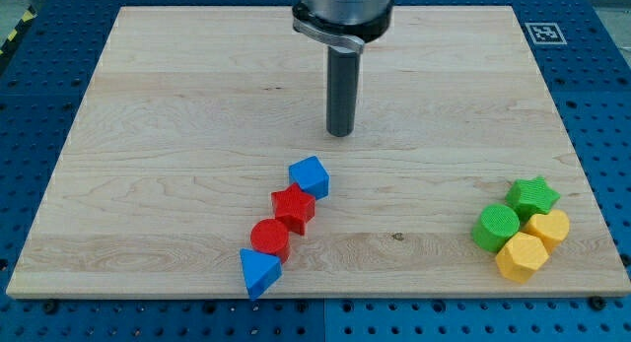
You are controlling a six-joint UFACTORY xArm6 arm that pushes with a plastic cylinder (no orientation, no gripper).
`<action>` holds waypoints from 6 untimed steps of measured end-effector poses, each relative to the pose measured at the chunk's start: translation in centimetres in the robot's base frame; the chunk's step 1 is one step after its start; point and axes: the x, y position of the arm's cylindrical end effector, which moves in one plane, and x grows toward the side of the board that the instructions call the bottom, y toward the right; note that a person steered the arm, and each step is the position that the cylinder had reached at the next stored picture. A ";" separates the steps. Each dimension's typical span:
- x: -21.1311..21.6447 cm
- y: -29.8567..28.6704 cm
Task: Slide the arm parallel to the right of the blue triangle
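Observation:
The blue triangle [258, 272] lies near the board's bottom edge, left of centre. It ends a diagonal row that runs up to the right: a red cylinder [268, 238], a red star-like block [293, 208] and a blue cube [310, 176]. My tip [340, 134] rests on the board above and to the right of the blue cube, a short gap away. It is far above and to the right of the blue triangle.
A cluster sits at the view's lower right: a green star [532, 195], a green cylinder [494, 227], and two yellow blocks [547, 228] [521, 256]. The wooden board [177, 105] lies on a blue perforated table. A marker tag [543, 33] is at the top right corner.

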 end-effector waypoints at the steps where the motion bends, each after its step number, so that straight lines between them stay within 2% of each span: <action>1: 0.6 0.3; 3: 4.0 3.9; 6: 14.6 4.1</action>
